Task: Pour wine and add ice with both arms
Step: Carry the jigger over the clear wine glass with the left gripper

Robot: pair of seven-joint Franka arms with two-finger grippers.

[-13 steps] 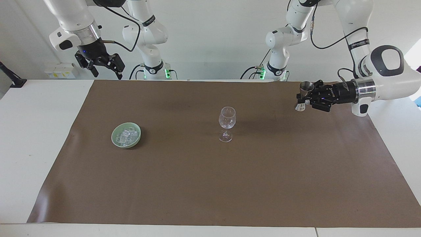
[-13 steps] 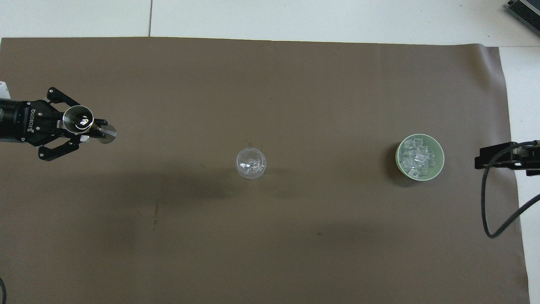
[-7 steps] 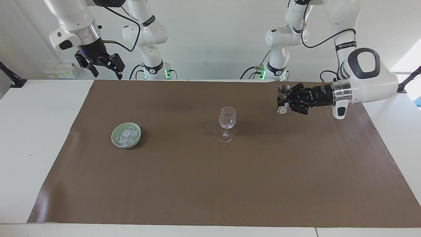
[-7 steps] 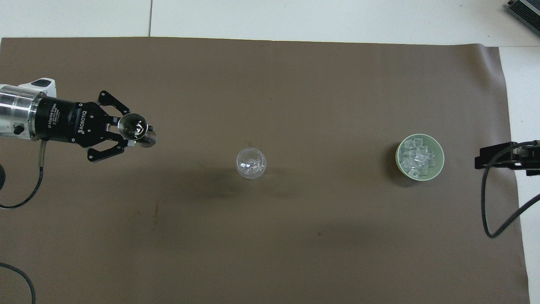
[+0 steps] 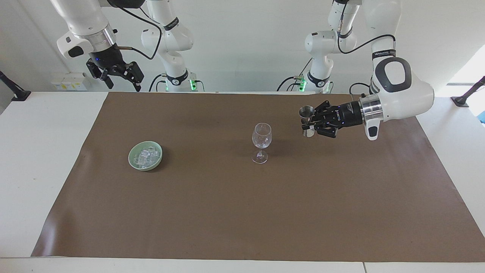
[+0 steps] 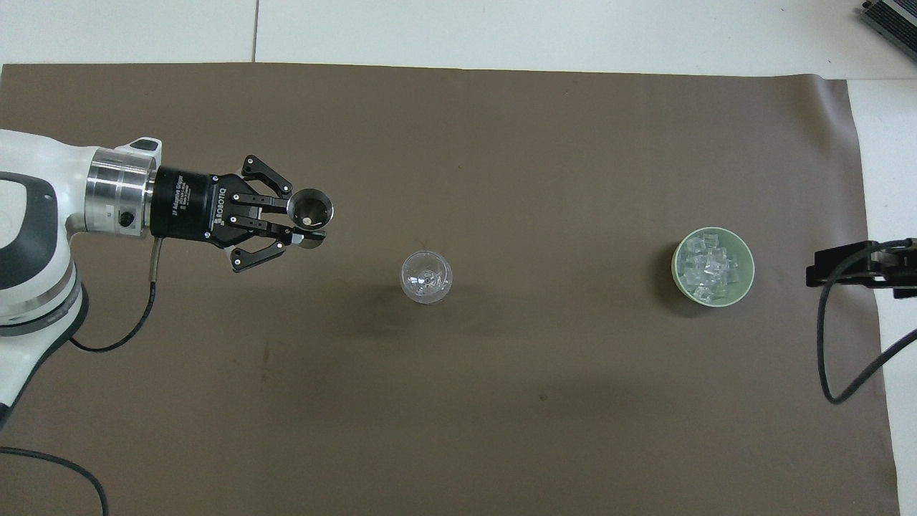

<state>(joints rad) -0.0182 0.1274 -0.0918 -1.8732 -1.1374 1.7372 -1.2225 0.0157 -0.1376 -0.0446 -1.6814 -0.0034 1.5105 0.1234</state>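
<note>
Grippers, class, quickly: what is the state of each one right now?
Left gripper: shut on the metal jigger, over the brown mat.
Right gripper: open, holding nothing, waiting.

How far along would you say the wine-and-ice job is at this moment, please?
Early. Done: the left gripper is shut on the metal jigger, upright over the brown mat. In hand: bringing it to the wine glass, not yet over it. Left: the pour, then the ice, all in its green bowl; the right gripper waits open, raised at its own end.
</note>
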